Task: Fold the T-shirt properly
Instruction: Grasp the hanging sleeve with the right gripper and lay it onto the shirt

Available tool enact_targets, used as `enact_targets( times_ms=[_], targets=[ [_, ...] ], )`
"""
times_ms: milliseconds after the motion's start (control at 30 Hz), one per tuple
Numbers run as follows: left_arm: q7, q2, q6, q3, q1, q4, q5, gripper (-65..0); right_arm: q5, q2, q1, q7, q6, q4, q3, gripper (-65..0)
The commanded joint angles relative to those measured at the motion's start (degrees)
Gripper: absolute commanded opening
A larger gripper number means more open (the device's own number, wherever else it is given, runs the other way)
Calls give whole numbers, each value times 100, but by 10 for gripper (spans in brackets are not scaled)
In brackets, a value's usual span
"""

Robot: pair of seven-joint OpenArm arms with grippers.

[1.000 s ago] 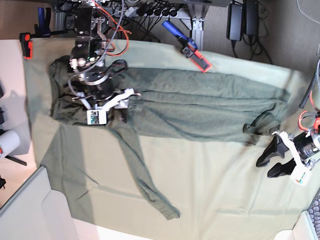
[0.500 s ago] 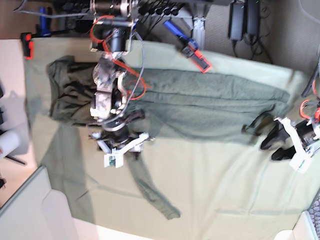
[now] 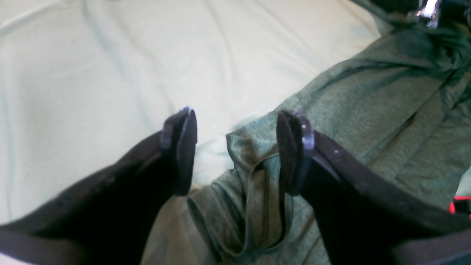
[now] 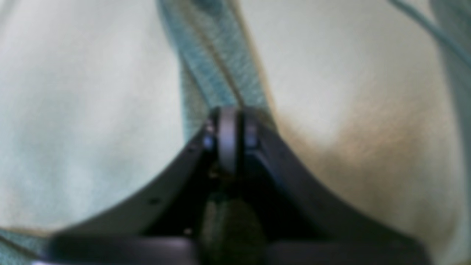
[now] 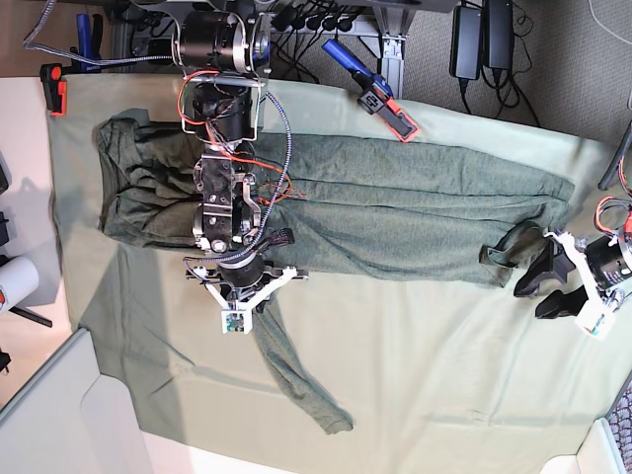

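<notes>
Partly folded: T-shirt (image 5: 395, 237), one sleeve (image 5: 296, 380) astray

Base view. Item: T-shirt, dark olive knit, laid as a long, wide band on the pale table cloth (image 5: 415, 365). Condition: body seemingly gathered or folded into the band, its end on the view's left rumpled; one sleeve trails out below the band. Outstanding, by judgement: that sleeve to be laid in, the creases smoothed, the band folded to a compact shape. Right gripper (image 5: 259, 301): over the sleeve, just below the band; its arm (image 5: 222, 197) crosses the band and hides part of it. Left gripper (image 5: 528, 299): beside the band's other end. Sundries: blue-and-red tool (image 5: 370, 89) above the band; black adapters (image 5: 481, 44) beyond it; white roll (image 5: 18, 283) to its left, well apart.

Left wrist view. Jaws spread, gripping nothing; a curled, bunched edge of the T-shirt lies beneath, still unflattened.

Right wrist view, blurred. Jaws closed, tips together at the creased sleeve; whether cloth is pinched between them, cannot tell.
</notes>
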Motion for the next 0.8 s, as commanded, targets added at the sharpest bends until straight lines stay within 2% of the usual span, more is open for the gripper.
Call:
enact_targets(
  times_ms=[0, 133, 267, 367, 500, 633, 767],
  targets=[
    [-125, -96, -43, -44, -109, 79, -105, -274, 92, 13, 168, 68, -24, 70, 2, -650],
    [-122, -96, -43, -44, -109, 79, -79, -274, 398, -17, 168, 131, 7, 72, -31, -650],
    [-125, -96, -43, -44, -111, 79, -11, -274, 396, -98, 168, 127, 337, 146, -380, -650],
    [-127, -96, -43, -44, -111, 79, 20, -274, 396, -216, 153, 125, 389, 286, -916, -650],
    [-306, -98, -43, -44, -114, 31, 402, -274, 396, -356, 153, -55, 387, 511, -1803, -650],
    [-391, -90, -43, -44, -243, -256, 461, -274, 396, -380, 120, -404, 387, 861, -2570, -650],
    [-568, -70, -43, -44, -431, -658, 461, -273, 426, -378, -144, -743, 387, 1392, -3029, -650]
  ],
)
